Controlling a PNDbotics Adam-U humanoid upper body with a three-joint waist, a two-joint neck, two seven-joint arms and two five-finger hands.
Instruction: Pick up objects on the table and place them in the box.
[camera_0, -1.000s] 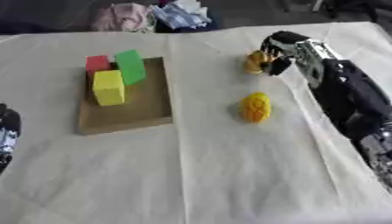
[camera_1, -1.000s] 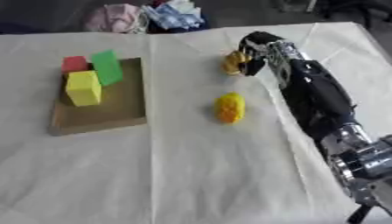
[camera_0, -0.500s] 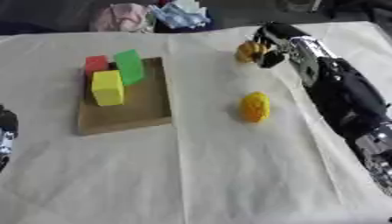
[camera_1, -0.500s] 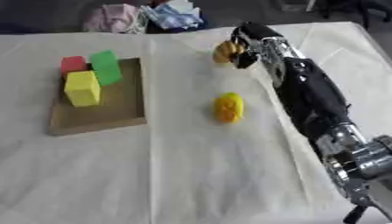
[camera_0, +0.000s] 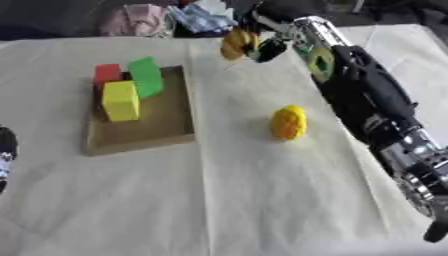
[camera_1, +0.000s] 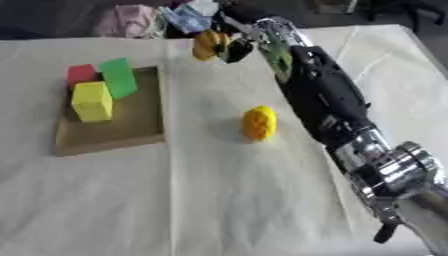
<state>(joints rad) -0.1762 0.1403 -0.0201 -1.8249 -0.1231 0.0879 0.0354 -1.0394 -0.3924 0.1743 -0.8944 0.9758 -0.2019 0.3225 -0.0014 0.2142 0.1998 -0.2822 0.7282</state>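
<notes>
My right hand (camera_0: 267, 37) has its fingers clamped on a yellow thing (camera_0: 234, 43) above the table's far edge; another yellow lump (camera_0: 288, 122) lies right of the box (camera_0: 166, 122); left hand (camera_0: 5, 156) at the edge, can't tell its fingers; no readable writing.

Setting reads as a lab or test bench. Work table covered in a plain cream cloth (camera_0: 219, 200). Props are simple: a shallow brown box (camera_0: 166, 125) holding coloured blocks (camera_0: 121, 100). Crumpled cloths (camera_0: 166, 20) heaped at the far edge. Dark, cluttered background behind the table.
</notes>
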